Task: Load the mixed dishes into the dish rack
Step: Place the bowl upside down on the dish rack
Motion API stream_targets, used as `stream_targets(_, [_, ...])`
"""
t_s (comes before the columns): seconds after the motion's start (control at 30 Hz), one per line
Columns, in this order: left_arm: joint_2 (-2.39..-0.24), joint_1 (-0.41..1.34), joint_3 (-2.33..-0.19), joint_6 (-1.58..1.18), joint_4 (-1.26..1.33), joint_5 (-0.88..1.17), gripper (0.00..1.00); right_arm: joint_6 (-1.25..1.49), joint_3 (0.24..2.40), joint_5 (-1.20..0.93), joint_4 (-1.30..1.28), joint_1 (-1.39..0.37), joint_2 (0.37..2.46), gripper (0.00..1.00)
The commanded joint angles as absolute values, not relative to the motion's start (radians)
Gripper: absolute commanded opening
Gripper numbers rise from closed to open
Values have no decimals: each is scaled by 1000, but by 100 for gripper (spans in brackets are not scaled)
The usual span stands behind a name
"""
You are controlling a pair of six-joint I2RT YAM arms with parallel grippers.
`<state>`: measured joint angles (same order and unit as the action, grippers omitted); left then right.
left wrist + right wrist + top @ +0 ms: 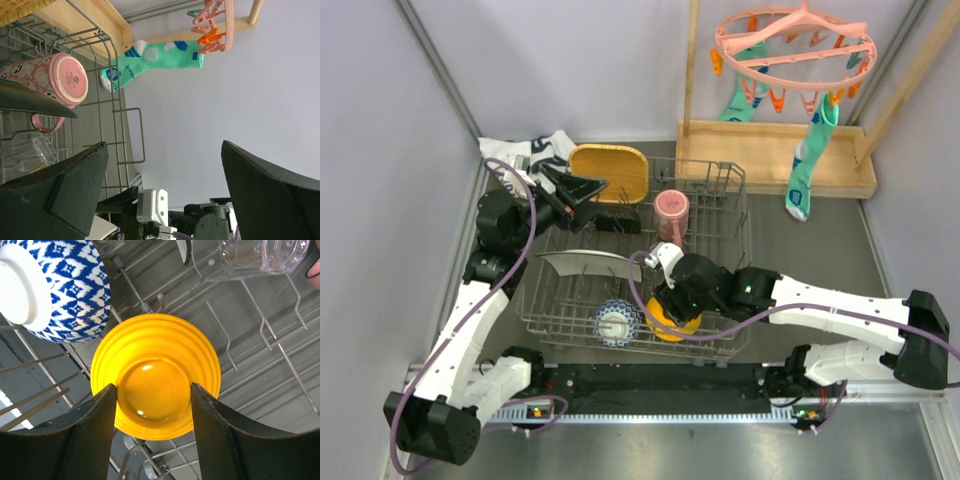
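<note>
Right gripper (154,390) pinches the upturned orange bowl (155,335) by its foot, blue-white patterned bowl (55,285) just beside. Left gripper (162,170) gapes wide, empty.

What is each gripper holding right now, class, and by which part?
The right gripper grips the upturned orange bowl by its raised base ring, one finger on each side. The left gripper is open and holds nothing.
</note>
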<state>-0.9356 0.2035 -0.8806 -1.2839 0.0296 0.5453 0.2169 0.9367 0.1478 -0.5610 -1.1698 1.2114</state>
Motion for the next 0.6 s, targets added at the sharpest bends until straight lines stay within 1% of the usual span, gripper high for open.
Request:
stream_targets(0.0, [-913, 193, -877, -1284, 58, 565, 98, 201, 953, 120, -647, -1181, 1244, 4])
stream_targets(0.1, [-911, 190, -874, -1285, 60, 566, 98, 195, 972, 112, -678, -1181, 1229, 3])
stream_targets(0.13, [-911, 190, -871, -1287, 61, 566, 98, 192, 980, 110, -687, -1181, 1224, 0])
stream_targets(0.33, [-916, 184, -867, -1293, 75, 572, 98, 117, 1042, 117, -770, -1181, 1198, 0])
stream_targets(0.57, [-917, 176, -870, -1295, 78, 581, 98, 68, 1045, 97, -772, -1128, 1184, 0])
